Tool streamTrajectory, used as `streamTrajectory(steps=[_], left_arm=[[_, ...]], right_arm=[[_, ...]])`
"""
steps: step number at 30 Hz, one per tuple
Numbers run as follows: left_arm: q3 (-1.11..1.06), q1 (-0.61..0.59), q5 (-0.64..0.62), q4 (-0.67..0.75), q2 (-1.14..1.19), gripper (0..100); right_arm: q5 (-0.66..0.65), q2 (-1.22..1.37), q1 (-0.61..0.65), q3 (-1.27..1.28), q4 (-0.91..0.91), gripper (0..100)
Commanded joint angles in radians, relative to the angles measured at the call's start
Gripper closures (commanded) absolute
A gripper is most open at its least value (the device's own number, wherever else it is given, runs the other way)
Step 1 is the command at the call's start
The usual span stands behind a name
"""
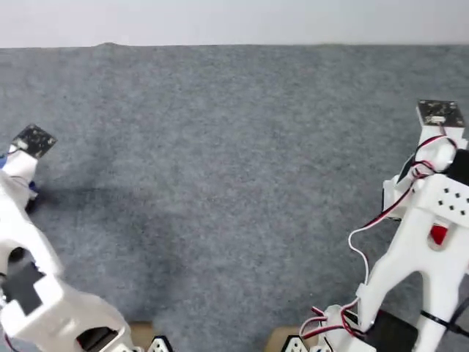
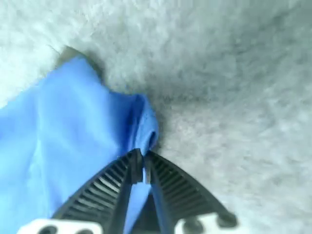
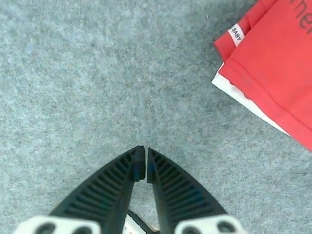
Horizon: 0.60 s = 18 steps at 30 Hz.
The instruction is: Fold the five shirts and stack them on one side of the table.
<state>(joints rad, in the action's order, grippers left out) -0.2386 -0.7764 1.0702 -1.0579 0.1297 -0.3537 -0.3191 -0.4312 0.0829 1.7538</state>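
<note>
A blue shirt (image 2: 63,141) lies crumpled on the grey carpeted table (image 2: 234,73). My left gripper (image 2: 142,163) is shut on a fold at its edge, with blue cloth pinched between the black fingers (image 2: 109,187). In the high view the left arm (image 1: 26,220) stands at the table's left edge, with a sliver of blue (image 1: 4,160) beside it. My right gripper (image 3: 146,158) is shut with nothing in it, well above bare carpet. A folded red shirt (image 3: 273,68) lies on a white shirt (image 3: 239,92) a short way ahead of it.
The right arm (image 1: 429,227), with red and white cables, stands at the table's right edge. A wide stretch of grey carpet (image 1: 234,169) spreads between the two arms. A pale wall (image 1: 234,22) runs along the far edge.
</note>
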Motion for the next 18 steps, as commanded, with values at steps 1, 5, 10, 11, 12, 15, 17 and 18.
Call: streamTrajectory(steps=[1, 5, 10, 11, 12, 15, 17, 18], left_arm=[[0.028, 0.032, -0.026, -0.097, -0.135, 99], [0.028, 0.08, -0.026, -0.23, -0.241, 100], [0.028, 0.181, -0.147, -0.301, -0.399, 100], [0.028, 0.207, -0.189, -0.298, -0.436, 100], [0.028, 0.238, -0.233, -0.298, -0.474, 100], [0.03, 0.356, -0.381, -0.299, -0.595, 100], [0.053, 0.445, -0.468, -0.298, -0.664, 100], [0.077, 0.493, -0.509, -0.298, -0.694, 100]], right_arm=[[0.011, -0.045, 0.008, -0.006, 0.045, 98.8], [0.011, -0.045, 0.008, -0.006, 0.045, 98.8], [0.011, -0.065, 0.01, -0.006, 0.045, 98.8], [0.011, -0.071, 0.01, -0.006, 0.045, 98.8], [0.011, -0.079, 0.01, -0.006, 0.045, 98.8], [0.011, -0.101, 0.01, -0.006, 0.045, 98.8], [0.011, -0.11, 0.01, -0.006, 0.045, 98.8], [0.011, -0.113, 0.01, -0.006, 0.045, 98.8]])
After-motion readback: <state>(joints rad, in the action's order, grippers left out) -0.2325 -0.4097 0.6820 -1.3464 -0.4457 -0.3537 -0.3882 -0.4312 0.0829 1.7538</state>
